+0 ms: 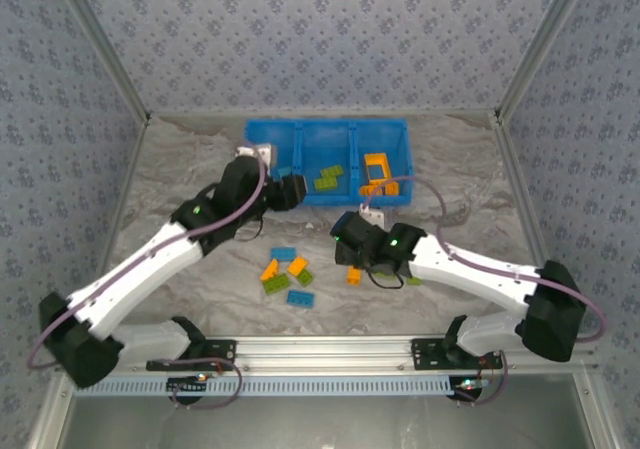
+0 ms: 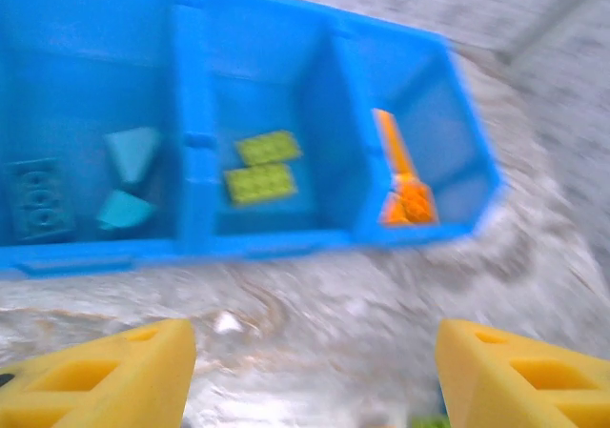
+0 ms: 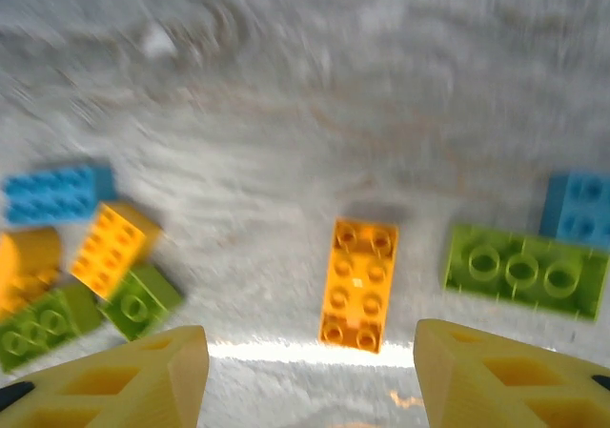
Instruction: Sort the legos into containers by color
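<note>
The long blue bin (image 1: 300, 134) stands at the back, its three compartments side by side. Its left compartment (image 2: 86, 85) holds light blue bricks (image 2: 129, 152), the middle one lime green bricks (image 2: 262, 171), the right one orange bricks (image 2: 405, 197). My left gripper (image 1: 290, 191) hovers open and empty just in front of the bin (image 2: 286, 242); its yellow fingers (image 2: 105, 376) stand wide apart. My right gripper (image 1: 346, 241) is open above the table. An orange brick (image 3: 357, 283) lies flat between and just beyond its fingers (image 3: 143, 376), untouched. That orange brick (image 1: 354, 275) sits right of the loose pile.
Loose bricks lie mid-table: a blue one (image 1: 283, 254), two orange (image 1: 297, 265), two green (image 1: 275, 284), another blue (image 1: 300, 298). In the right wrist view a green brick (image 3: 524, 271) and a blue one (image 3: 579, 209) lie to the right. Patterned walls enclose the table.
</note>
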